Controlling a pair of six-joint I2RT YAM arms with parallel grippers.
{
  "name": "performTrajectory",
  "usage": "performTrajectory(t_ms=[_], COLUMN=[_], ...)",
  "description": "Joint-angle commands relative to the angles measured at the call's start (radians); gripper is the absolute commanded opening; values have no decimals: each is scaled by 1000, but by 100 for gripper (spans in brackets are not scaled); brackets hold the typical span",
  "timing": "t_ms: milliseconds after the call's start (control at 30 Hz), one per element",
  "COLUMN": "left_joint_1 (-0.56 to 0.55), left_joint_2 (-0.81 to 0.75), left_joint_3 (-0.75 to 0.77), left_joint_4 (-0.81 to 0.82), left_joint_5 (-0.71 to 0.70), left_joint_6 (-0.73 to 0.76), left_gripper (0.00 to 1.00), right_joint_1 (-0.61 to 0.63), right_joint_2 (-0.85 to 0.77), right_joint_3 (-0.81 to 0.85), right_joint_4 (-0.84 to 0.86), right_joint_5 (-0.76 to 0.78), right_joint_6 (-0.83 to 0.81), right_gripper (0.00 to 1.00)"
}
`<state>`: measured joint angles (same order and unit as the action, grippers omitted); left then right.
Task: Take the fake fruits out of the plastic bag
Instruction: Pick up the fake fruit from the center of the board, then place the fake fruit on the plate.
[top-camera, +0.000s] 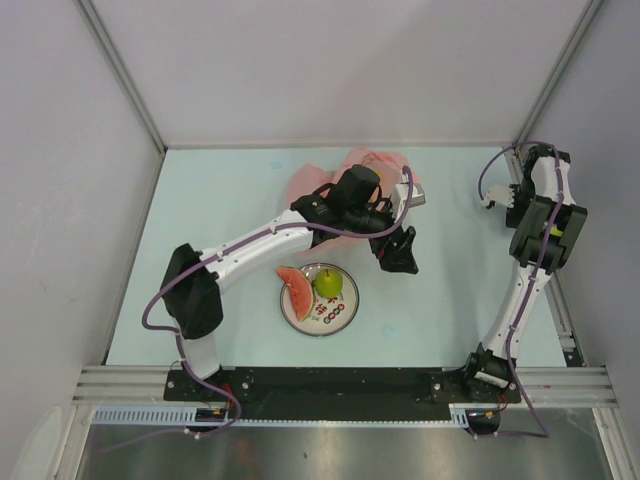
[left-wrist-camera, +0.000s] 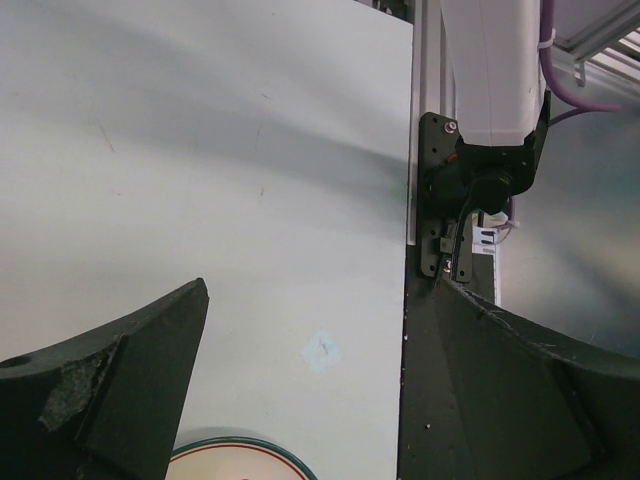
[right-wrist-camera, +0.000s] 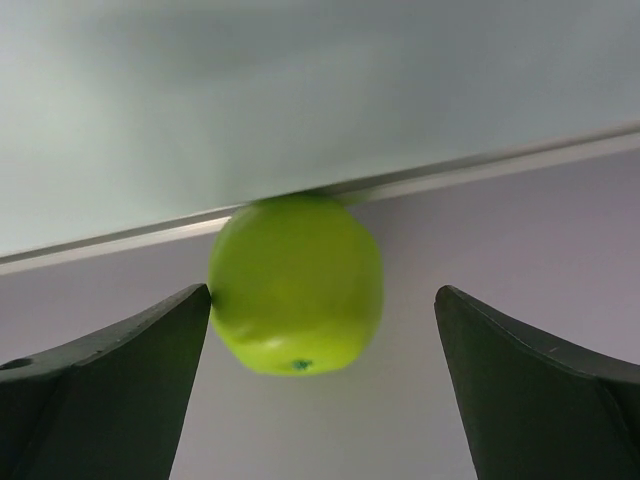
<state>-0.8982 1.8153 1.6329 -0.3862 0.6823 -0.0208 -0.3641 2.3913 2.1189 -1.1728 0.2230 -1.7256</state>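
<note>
You have the watermelon slice (top-camera: 293, 287) and pear (top-camera: 329, 284) on the plate (top-camera: 335, 322) and a green apple (right-wrist-camera: 296, 298) ungripped, your left tool (left-wrist-camera: 320, 285) and right tool (right-wrist-camera: 322, 290) both gape wide and empty, and the plastic bag (top-camera: 305, 180) hides whatever is left.

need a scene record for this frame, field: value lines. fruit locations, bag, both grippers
plate: near centre of the table, holds two fruits
watermelon slice: on plate, left part
pear: on plate, right of the slice
bag: far centre, partly hidden by the left arm
left gripper: open, empty, over bare table next to plate rim
right gripper: open, aimed at table edge and wall
green apple: between the right fingers, not clamped; support unclear
other fruits: none visible
</note>
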Motion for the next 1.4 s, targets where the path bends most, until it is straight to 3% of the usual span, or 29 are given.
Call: performTrajectory(t_ms=[0, 167, 267, 400, 433, 567, 700, 833, 900, 1033, 1167, 1300, 1367], left_joint_1=[4, 4, 5, 5, 5, 8, 28, 87, 131, 202, 219, 239, 246], left_joint_2=[-4, 1, 4, 9, 9, -5, -40, -83, -106, -187, -270, -317, -317], left_joint_3=[38, 42, 45, 50, 48, 62, 123, 174, 182, 159, 37, -39, -50], left_joint_4=[13, 20, 21, 24, 23, 15, -22, -63, -75, -94, -94, -79, -103], left_joint_5=[2, -10, -9, -9, -7, -18, -52, -154, -193, -265, -242, -173, -74], left_joint_6=[15, 10, 7, 5, 4, 8, 70, 124, 154, 174, 231, 206, 188], left_gripper=[100, 100, 100, 100, 100, 100, 100, 100, 100, 100, 100, 100, 100], right_joint_1=[-12, -18, -22, -13, 0, 56, 137, 209, 247, 316, 413, 425, 438], right_joint_2=[55, 83, 91, 59, 39, -124, -283, -490, -578, -841, -973, -1035, -1075], right_joint_3=[107, 133, 136, 119, 104, -5, -34, -60, -163, -451, -654, -681, -700], right_joint_4=[-88, -160, -174, -151, -131, 57, 114, 72, 52, 13, -13, -5, 79], right_joint_5=[48, 108, 136, 105, 70, -19, -120, -407, -537, -952, -1186, -1462, -1514], right_joint_6=[-22, 3, 21, 46, 52, 63, 133, 285, 407, 567, 774, 1000, 1141], right_gripper=[99, 96, 85, 57, 55, 52, 52, 54, 54, 56, 56, 53, 54])
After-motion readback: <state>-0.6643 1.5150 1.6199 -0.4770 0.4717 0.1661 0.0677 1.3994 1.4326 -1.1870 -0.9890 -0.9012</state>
